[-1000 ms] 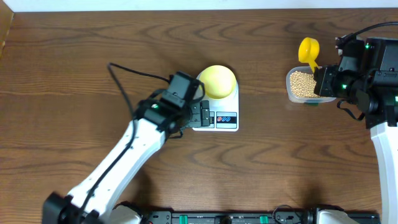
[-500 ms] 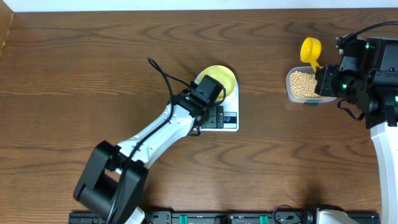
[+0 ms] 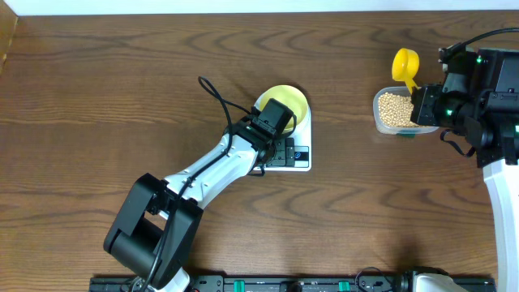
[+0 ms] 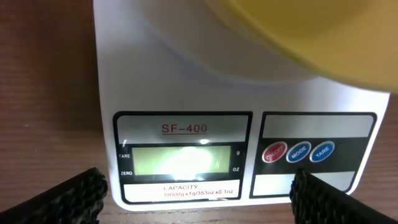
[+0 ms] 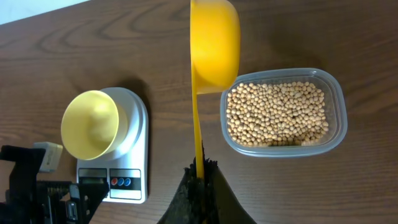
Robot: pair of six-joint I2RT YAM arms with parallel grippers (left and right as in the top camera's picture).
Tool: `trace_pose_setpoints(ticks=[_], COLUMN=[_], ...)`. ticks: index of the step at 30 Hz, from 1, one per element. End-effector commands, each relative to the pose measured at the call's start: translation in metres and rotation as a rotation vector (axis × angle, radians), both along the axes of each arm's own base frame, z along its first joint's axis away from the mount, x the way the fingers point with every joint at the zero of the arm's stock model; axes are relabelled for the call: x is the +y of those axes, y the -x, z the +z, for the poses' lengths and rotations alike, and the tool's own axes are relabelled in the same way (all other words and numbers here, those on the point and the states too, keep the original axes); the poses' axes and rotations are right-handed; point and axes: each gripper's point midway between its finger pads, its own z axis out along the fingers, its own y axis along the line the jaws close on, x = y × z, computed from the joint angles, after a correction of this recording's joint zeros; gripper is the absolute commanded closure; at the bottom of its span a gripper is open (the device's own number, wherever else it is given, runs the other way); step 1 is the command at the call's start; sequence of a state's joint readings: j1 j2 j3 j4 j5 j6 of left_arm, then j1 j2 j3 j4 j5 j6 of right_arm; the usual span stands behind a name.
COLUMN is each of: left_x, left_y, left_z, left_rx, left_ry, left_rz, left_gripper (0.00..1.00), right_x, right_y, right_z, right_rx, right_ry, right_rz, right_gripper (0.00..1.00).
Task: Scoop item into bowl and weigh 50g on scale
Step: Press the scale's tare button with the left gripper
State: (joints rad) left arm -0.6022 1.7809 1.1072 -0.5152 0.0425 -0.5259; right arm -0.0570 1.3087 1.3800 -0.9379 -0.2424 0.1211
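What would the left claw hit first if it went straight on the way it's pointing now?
Most likely the front panel of the scale, around the strip between the display and the buttons. The open left claw points at it with nothing between; the bowl sits farther back. Depth is unclear.

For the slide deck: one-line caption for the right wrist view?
Right pincer grips the yellow scoop by its handle at the tub of beans; empty bowl sits on the scale.

white scale [image 4: 180,81], pale yellow bowl [image 5: 90,124]; tan beans [image 5: 277,112], bright yellow scoop [image 5: 214,43]
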Motion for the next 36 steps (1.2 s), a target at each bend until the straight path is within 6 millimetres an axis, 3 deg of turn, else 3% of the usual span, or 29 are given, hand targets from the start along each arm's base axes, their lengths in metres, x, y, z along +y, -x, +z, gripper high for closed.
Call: trace_pose_setpoints(ticks=[1, 28, 36], left_x=[0.007, 0.01, 0.012], left_y=[-0.002, -0.009, -0.006], left_z=[-0.006, -0.016, -0.03], left_rx=[-0.002, -0.051, -0.02], left_ry=[-0.026, -0.03, -0.051], left_rz=[0.03, 0.042, 0.042], left_gripper=[0.04, 0.04, 0.04], right_x=[-0.001, -0.001, -0.001], right_y=[-0.001, -0.001, -0.002], right_z=[0.007, 0.007, 0.007], right_rx=[-0.022, -0.025, -0.025], right_ry=[0.013, 0.013, 0.013], right_rz=[0.006, 0.006, 0.006], right_gripper=[0.99, 0.99, 0.99])
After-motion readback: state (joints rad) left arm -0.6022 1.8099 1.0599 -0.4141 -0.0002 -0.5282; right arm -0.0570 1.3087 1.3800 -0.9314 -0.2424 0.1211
